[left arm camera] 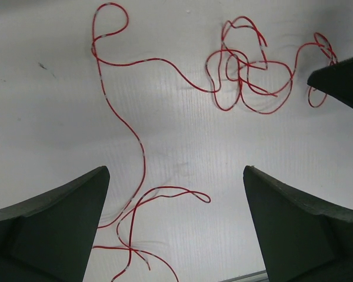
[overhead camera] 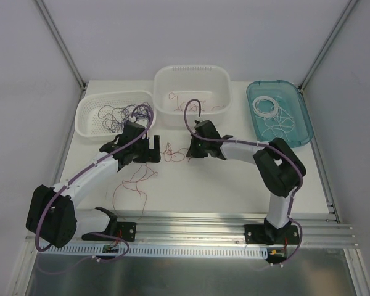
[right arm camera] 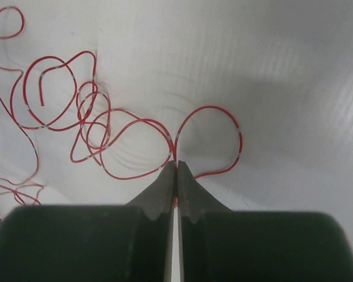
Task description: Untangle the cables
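A tangle of thin red cables point(overhead camera: 171, 153) lies on the white table between my two grippers. My right gripper point(right arm camera: 176, 163) is shut on a red cable, pinching it where a loop point(right arm camera: 239, 141) bends back; in the top view this gripper point(overhead camera: 189, 150) sits just right of the tangle. My left gripper point(left arm camera: 176, 171) hangs open above the table, with a long red strand point(left arm camera: 143, 154) and a small loop lying under its gap, untouched. In the top view the left gripper point(overhead camera: 150, 150) is just left of the tangle. More red strands point(overhead camera: 137, 180) trail toward the near edge.
A white perforated basket point(overhead camera: 89, 108) at back left holds purple cables. A white tub point(overhead camera: 219, 80) at back centre holds a few red ones. A teal tray point(overhead camera: 302, 120) at back right holds white cables. An aluminium rail point(overhead camera: 203, 231) runs along the near edge.
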